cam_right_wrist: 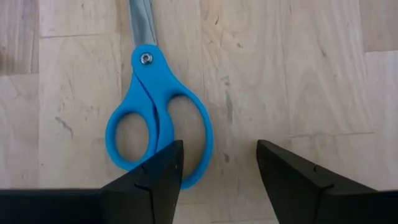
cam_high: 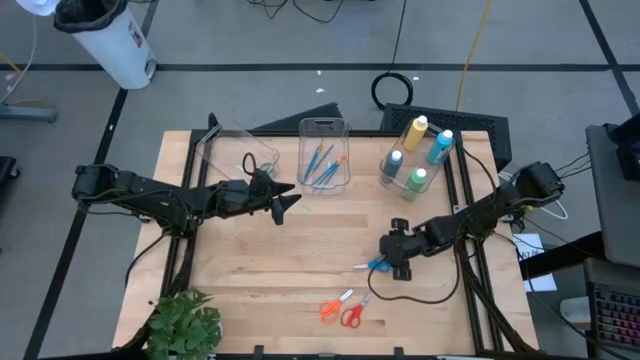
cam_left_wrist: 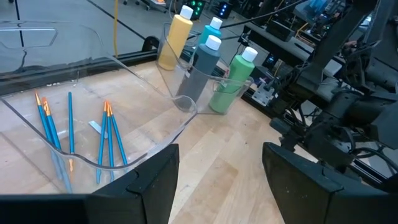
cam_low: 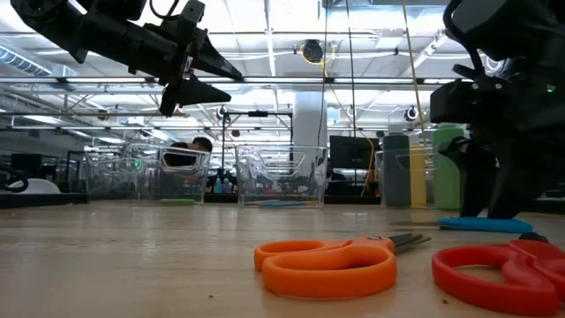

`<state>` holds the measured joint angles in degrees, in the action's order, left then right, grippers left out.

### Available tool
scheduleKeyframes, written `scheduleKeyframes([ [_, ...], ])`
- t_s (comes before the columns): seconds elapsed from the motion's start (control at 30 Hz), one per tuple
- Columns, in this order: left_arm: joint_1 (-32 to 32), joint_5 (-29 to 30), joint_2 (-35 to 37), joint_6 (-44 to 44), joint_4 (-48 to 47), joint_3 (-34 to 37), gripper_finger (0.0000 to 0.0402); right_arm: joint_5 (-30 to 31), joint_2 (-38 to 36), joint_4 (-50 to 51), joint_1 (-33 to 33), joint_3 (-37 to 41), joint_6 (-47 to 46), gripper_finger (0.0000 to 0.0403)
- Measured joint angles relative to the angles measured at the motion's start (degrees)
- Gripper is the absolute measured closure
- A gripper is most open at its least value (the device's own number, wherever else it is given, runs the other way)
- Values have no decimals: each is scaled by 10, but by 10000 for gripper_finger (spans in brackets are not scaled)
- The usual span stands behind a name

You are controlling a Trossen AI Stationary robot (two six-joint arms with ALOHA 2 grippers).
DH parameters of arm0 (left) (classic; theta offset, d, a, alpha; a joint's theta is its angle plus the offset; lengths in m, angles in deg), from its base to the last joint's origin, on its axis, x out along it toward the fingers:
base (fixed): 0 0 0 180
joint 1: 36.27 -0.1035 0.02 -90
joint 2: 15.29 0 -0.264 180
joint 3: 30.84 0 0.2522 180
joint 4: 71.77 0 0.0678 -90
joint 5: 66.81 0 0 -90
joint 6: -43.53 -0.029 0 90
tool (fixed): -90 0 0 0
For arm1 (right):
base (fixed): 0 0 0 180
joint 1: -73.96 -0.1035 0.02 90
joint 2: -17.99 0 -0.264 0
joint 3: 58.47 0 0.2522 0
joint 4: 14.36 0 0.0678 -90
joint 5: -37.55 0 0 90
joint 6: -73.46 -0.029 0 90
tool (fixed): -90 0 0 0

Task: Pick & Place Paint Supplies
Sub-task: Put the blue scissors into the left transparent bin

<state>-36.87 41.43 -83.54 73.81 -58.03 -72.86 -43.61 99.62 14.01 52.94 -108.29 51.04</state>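
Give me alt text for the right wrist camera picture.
Blue scissors lie flat on the wooden table, handles nearest the camera. The right claw is open just above them, one finger over the handle loops.

A pale wooden desk (cam_high: pixel 280 260) of jointed planks, its grain and small scuffs visible through a soft satin finish, carries blue scissors (cam_right_wrist: pixel 158 134) with smooth, glossy plastic handles, a small metal rivet and dull grey steel blades. Nearby, orange scissors (cam_low: pixel 331 262) and red scissors (cam_low: pixel 503 276) show the same shiny moulded plastic. Three clear plastic bins (cam_left_wrist: pixel 118 118) glint with reflections; one holds thin blue-handled brushes (cam_left_wrist: pixel 106 140) with orange tips. Squeeze bottles (cam_left_wrist: pixel 205 65) of matt, slightly translucent plastic wear white plastic caps. The right pincer (cam_right_wrist: pixel 217 171) and left pincer (cam_left_wrist: pixel 221 180) have matt black fingers.
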Motion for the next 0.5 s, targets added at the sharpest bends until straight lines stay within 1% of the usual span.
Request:
scheduleKeyframes([
  [0.1, 0, 0, 0, 0, 0, 0, 163, 0, 8, -2, -1, -1, 15, 217],
  [0.17, 0, 0, 0, 0, 0, 0, 163, -2, 16, -2, -1, -2, 24, 234],
  [0.5, 0, 0, 0, 0, 0, 0, 163, -1, 25, -2, -5, -2, 26, 376],
])
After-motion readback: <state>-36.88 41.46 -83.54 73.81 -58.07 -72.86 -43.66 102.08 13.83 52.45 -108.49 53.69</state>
